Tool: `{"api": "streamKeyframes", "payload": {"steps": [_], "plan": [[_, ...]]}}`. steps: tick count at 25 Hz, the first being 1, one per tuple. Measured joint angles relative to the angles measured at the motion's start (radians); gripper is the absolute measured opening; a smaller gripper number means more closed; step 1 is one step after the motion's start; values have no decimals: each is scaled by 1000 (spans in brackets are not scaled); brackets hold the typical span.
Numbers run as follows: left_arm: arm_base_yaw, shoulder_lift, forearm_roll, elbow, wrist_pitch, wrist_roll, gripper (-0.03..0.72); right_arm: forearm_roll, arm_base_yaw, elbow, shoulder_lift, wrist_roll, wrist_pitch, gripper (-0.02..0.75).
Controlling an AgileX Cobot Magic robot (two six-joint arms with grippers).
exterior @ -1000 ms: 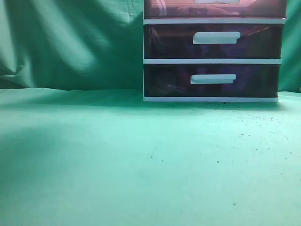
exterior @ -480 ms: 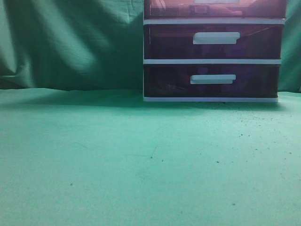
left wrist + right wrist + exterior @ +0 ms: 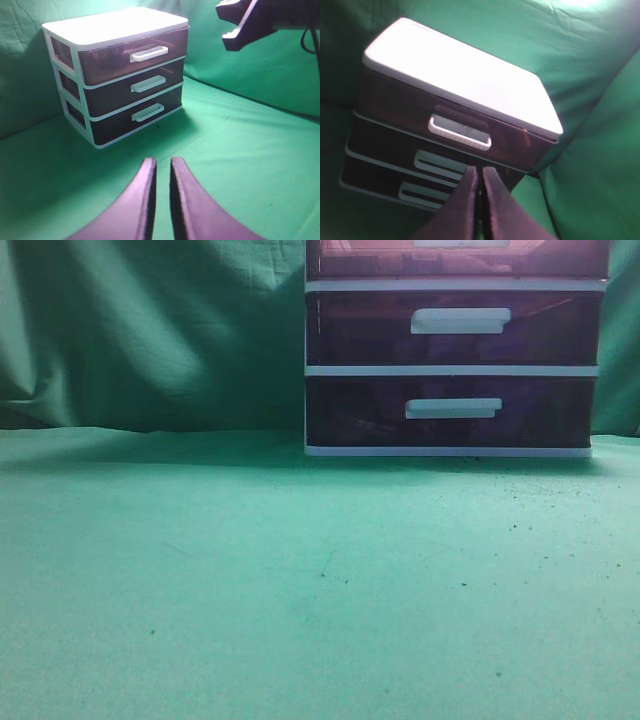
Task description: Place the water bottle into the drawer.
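The reddish-pink top drawer (image 3: 110, 62) of the white-framed three-drawer unit is closed, with its white bar handle (image 3: 148, 53) facing out. It also shows at the top edge of the exterior view (image 3: 360, 258) and in the right wrist view (image 3: 395, 100). No water bottle shows in any view. My left gripper (image 3: 163, 162) hangs above the green cloth in front of the unit, empty, its fingers only a narrow slit apart. My right gripper (image 3: 480, 172) is shut and empty, held high in front of the top drawer's handle (image 3: 460, 131).
Two darker purple drawers (image 3: 450, 410) sit below the top one, both closed. Green cloth (image 3: 300, 580) covers the table and hangs behind as a backdrop. The right arm (image 3: 250, 22) shows at the upper right of the left wrist view.
A shadow over the left of the cloth in the exterior view has lifted. The drawer unit has not moved.
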Motion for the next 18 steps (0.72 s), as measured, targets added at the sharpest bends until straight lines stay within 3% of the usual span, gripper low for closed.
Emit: {"api": "streamKeyframes", "payload": {"steps": [9, 18], "plan": [[0, -353, 6, 414, -233, -65, 66, 0, 155, 0, 0, 0, -40, 0], [0, -497, 6, 655, -287, -233, 66, 0, 263, 0, 0, 0, -46, 0]]}}
